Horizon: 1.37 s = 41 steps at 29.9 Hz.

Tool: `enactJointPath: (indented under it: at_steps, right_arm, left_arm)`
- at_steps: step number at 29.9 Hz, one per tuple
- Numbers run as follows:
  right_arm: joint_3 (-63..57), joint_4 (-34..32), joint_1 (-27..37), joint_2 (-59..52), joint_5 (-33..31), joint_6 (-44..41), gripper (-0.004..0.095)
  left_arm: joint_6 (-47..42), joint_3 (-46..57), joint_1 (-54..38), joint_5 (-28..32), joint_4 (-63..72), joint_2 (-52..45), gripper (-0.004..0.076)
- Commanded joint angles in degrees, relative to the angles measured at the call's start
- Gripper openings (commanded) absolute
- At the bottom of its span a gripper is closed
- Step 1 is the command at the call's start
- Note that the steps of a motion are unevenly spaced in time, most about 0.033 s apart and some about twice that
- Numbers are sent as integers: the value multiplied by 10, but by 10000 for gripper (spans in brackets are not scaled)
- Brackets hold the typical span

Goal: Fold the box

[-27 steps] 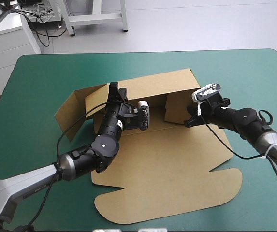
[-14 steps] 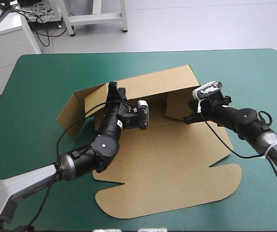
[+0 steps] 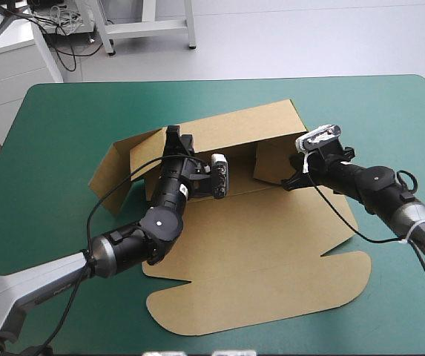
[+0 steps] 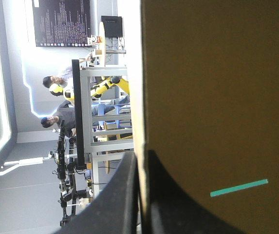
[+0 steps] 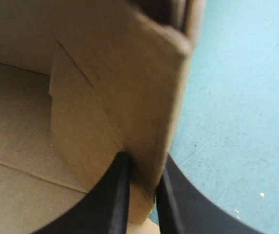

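The brown box (image 3: 264, 245) lies partly raised on the teal-green table: its back wall and two side flaps stand up, the wide lid panel lies flat toward the near edge. My left gripper (image 3: 173, 142) is shut on the box at the near edge of the raised top panel; in the left wrist view the board (image 4: 212, 97) runs edge-on between the black fingers (image 4: 124, 195). My right gripper (image 3: 292, 182) is shut on the box at the right side flap (image 3: 271, 165); in the right wrist view that flap (image 5: 124, 87) stands between the two fingertips (image 5: 117, 185).
An outer flap (image 3: 108, 174) of the box angles out at the left. Bare teal-green cover (image 3: 64, 126) lies left, right and beyond the box. The lid's scalloped edge (image 3: 271, 315) reaches toward the near table edge.
The box has slid slightly toward the far edge and the right flap has tipped a little more upright, with both grippers holding on. Little has changed since just before.
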<state>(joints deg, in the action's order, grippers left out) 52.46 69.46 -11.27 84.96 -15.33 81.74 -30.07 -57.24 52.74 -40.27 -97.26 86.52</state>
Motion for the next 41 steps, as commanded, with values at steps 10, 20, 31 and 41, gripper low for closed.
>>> enactJointPath:
  at_steps: [10,20,31,41]
  right_arm:
    - [15,11,-4,-24,-30,-3,937]
    - [15,-235,-4,-26,-56,-206,927]
    - [15,-427,-4,-66,-102,-423,927]
    - [15,-493,-4,-99,-214,-509,927]
  left_arm:
    - [-5,-17,3,6,-59,-20,-10]
    - [-5,-17,3,6,-59,-20,-10]
    - [-1,-17,3,3,-59,-20,-10]
    - [-1,-17,3,3,-59,-20,-10]
